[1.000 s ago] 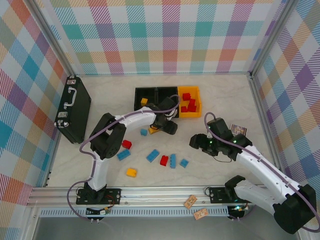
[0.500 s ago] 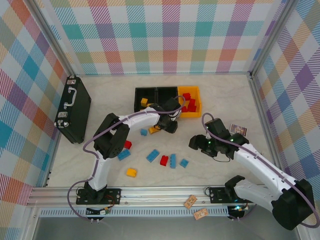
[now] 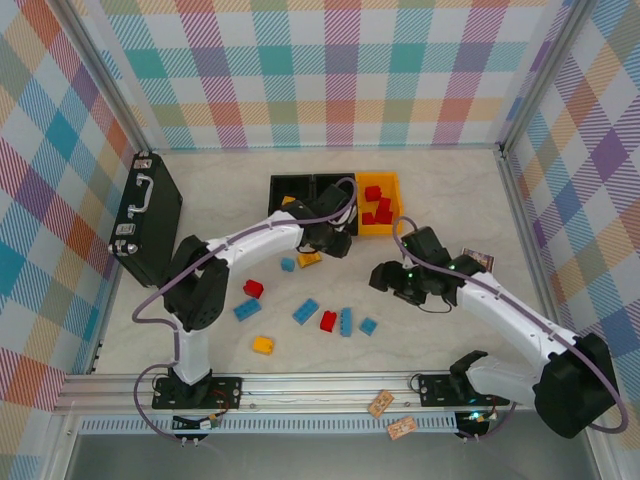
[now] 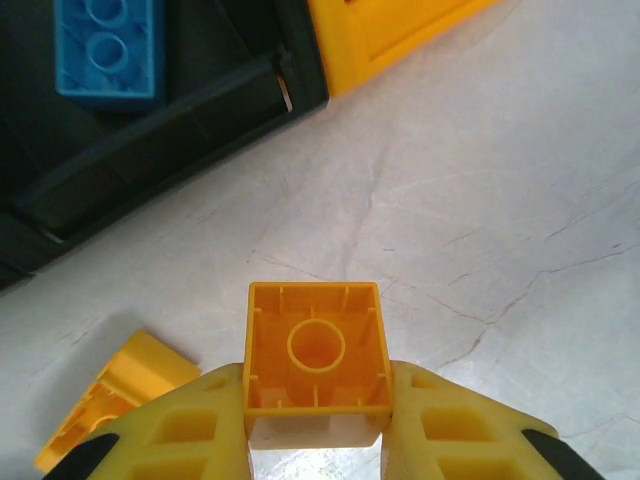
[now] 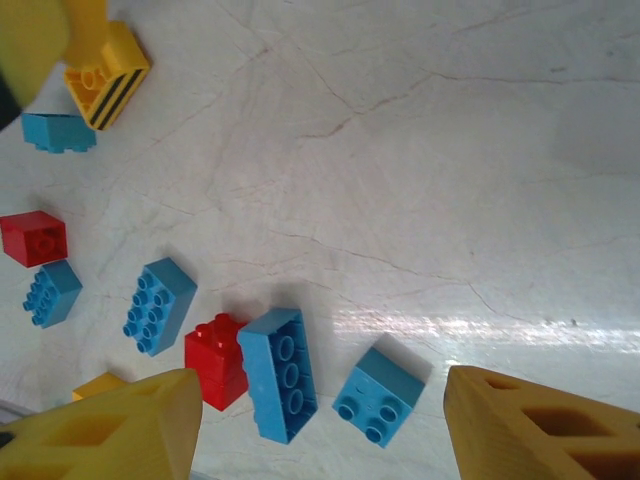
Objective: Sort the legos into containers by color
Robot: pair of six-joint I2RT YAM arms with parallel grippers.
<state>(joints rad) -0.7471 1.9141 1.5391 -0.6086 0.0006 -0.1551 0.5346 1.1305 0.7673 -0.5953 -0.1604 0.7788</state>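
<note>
**Sorting in progress:** the left pincer [image 4: 316, 405] is clamped on a yellow-orange brick [image 4: 316, 345]. The brick's hollow underside faces the wrist camera, and the yellow fingers [image 4: 185, 440] press its opposite sides above the pale table [image 4: 500, 200].

Seen from overhead, the left arm reaches across the table and puts that pincer [image 3: 338, 242] just in front of the three joined containers [image 3: 312, 178] at the far side. These are two black bins and, on the right, an orange-yellow bin [image 3: 380, 231] holding several red bricks [image 3: 382, 207]. A blue brick [image 4: 108, 45] lies in one of the black bins, apparently the middle one, though the close view does not settle which. A second yellow brick [image 4: 110, 400] rests on the table just beside the left finger.

The right pincer [image 5: 330, 430] has its fingers well apart with nothing between them, and it hangs above a cluster of loose legos. Below it, a long blue brick [image 5: 280, 372] lies next to a red brick [image 5: 217, 360], and a smaller blue brick [image 5: 378, 393] sits just beside them. Another blue brick [image 5: 160, 305] and a lone red brick [image 5: 32, 238] lie farther off. From overhead, this pincer [image 3: 385, 280] sits to the right of the scattered bricks, near mid-table. A black briefcase [image 3: 145, 215] lies by the left wall.
</note>
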